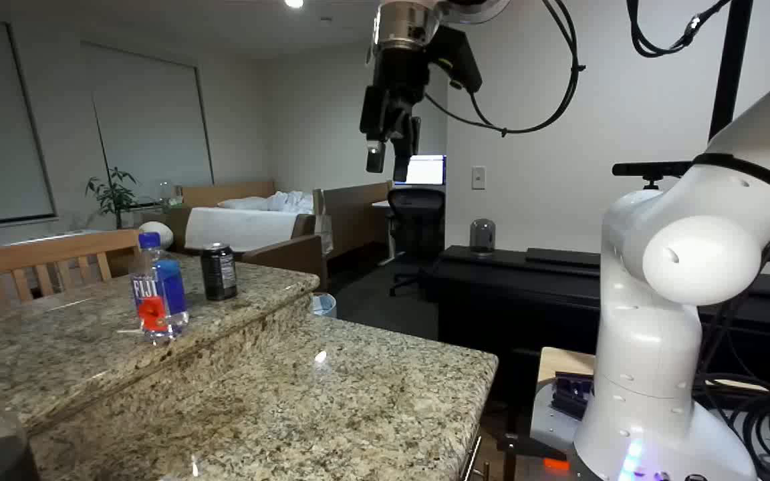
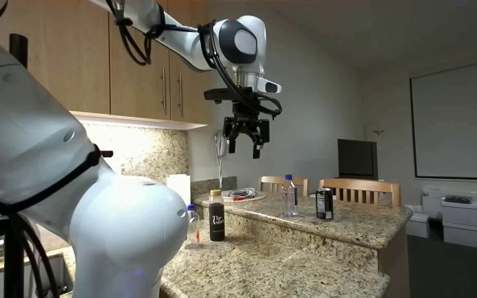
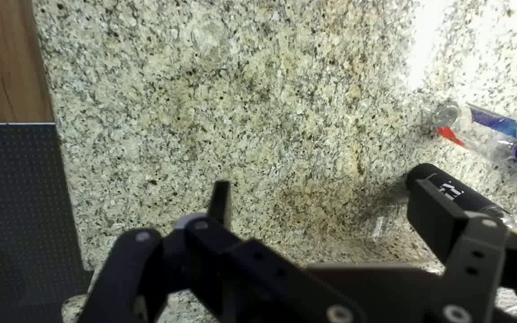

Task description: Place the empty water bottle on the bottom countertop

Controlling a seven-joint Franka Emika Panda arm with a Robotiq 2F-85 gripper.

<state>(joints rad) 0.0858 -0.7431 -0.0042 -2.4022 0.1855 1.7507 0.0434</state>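
In an exterior view, polished, speckled granite is seen on the bottom countertop [image 1: 358, 401] at six o'clock. At nine o'clock, clear, glossy plastic is noticed on the water bottle [image 1: 166, 288], and smooth wood on the chair [image 1: 51, 254]. A matt finish is shown by the gripper [image 1: 388, 162] at twelve o'clock.

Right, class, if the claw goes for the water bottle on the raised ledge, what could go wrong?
The claw might bump the dark can beside the water bottle. Being lowered, the bottle could clip the raised ledge. Another blue-capped bottle on the bottom countertop might be mistaken for it.
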